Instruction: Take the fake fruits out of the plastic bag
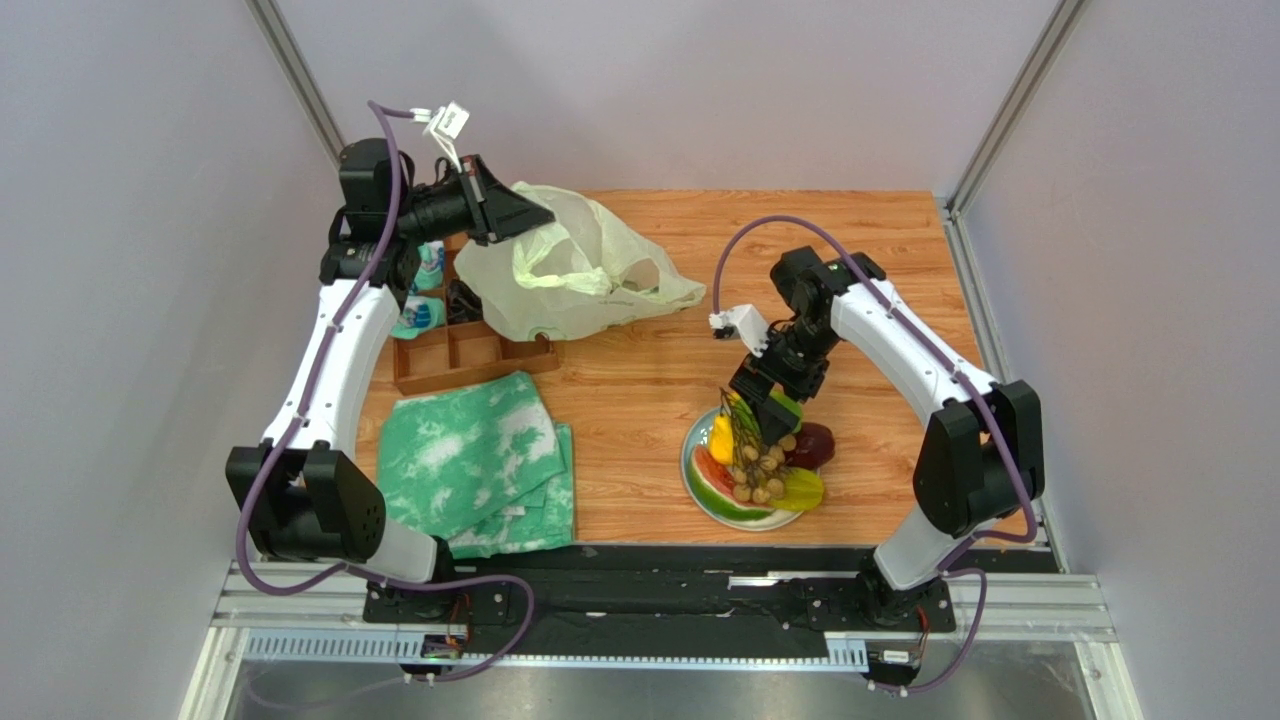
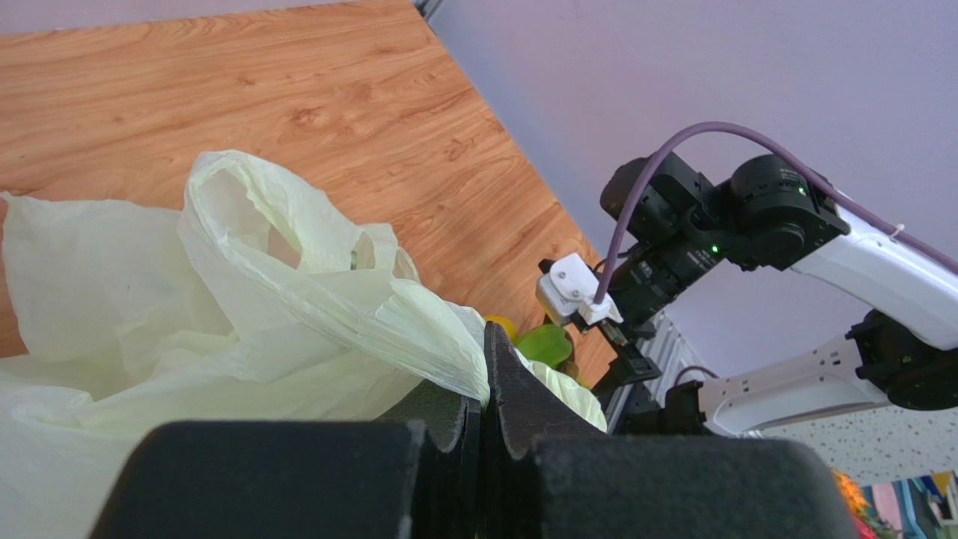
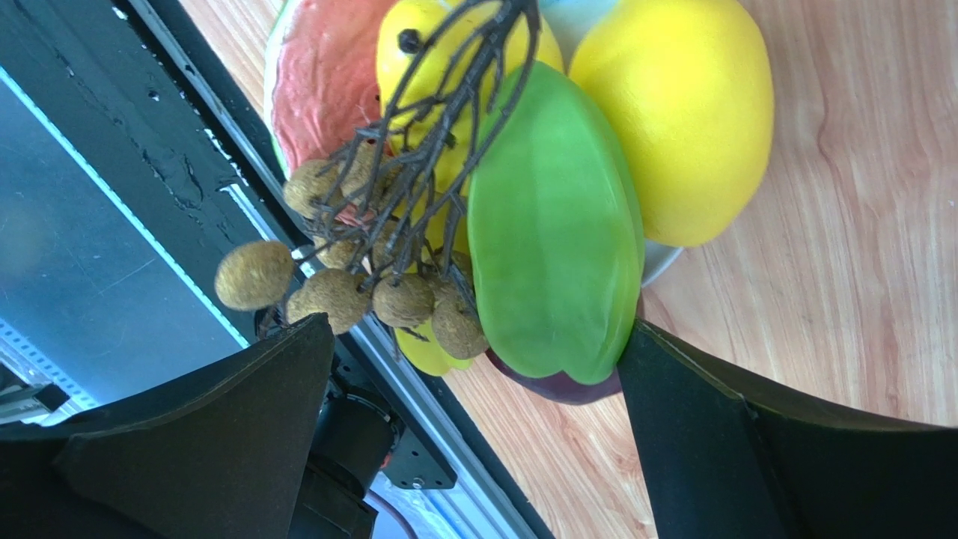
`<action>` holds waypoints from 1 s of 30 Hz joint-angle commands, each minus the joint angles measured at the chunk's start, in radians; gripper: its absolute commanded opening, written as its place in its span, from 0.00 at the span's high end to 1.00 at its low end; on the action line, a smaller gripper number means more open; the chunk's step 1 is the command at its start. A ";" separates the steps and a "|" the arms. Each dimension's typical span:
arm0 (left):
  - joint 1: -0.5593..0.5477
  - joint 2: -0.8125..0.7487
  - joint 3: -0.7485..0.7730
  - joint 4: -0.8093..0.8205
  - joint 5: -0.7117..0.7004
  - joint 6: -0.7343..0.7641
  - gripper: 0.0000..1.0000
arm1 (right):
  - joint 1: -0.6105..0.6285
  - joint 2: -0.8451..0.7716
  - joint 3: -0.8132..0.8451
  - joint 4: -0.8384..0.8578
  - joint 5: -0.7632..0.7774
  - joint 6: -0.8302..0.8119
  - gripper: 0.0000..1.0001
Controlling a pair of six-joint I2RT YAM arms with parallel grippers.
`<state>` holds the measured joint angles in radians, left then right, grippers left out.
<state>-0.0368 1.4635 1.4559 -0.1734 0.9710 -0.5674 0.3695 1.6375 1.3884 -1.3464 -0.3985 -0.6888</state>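
My left gripper (image 1: 508, 210) is raised at the back left, shut on a fold of the pale yellow-green plastic bag (image 1: 571, 278). The bag hangs from it down to the table. In the left wrist view the film (image 2: 281, 303) is pinched between the fingers of this gripper (image 2: 486, 365). Fake fruits lie piled on a plate (image 1: 693, 477): a watermelon slice (image 1: 729, 501), a lemon (image 3: 675, 112), a green fruit (image 3: 551, 225) and a bunch of brown balls (image 3: 337, 286). A dark plum (image 1: 813, 444) lies at the plate's right. My right gripper (image 1: 766, 402) hovers over the pile, open, its jaws (image 3: 475, 331) straddling the green fruit and the bunch.
A green-and-white mottled cloth (image 1: 473, 458) lies folded at the front left. Behind it stands a wooden compartment tray (image 1: 466, 356), with blue-and-white items (image 1: 425, 293) beside the left arm. Grey walls close in on both sides and the back.
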 commanded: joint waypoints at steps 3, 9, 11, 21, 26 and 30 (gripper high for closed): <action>0.008 0.023 0.055 -0.012 0.000 0.049 0.99 | -0.092 -0.007 0.067 -0.045 0.015 -0.006 0.00; 0.008 0.041 0.069 -0.034 -0.003 0.077 0.71 | -0.138 0.039 0.150 -0.066 -0.005 -0.021 0.00; 0.008 0.044 0.073 -0.058 -0.008 0.106 0.67 | -0.156 0.044 0.169 -0.074 -0.011 -0.021 0.00; 0.008 0.044 0.229 -0.196 -0.205 0.289 0.69 | -0.466 0.131 0.460 0.065 0.010 0.165 0.00; 0.008 0.043 0.325 -0.302 -0.245 0.380 0.14 | -0.514 0.114 0.428 0.206 0.133 0.319 0.00; 0.008 0.003 0.302 -0.341 -0.261 0.425 0.06 | -0.514 0.081 0.347 0.254 0.124 0.337 0.00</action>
<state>-0.0368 1.5166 1.7588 -0.4385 0.7460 -0.2359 -0.1707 1.7622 1.7920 -1.1687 -0.2939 -0.4370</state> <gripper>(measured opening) 0.929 0.998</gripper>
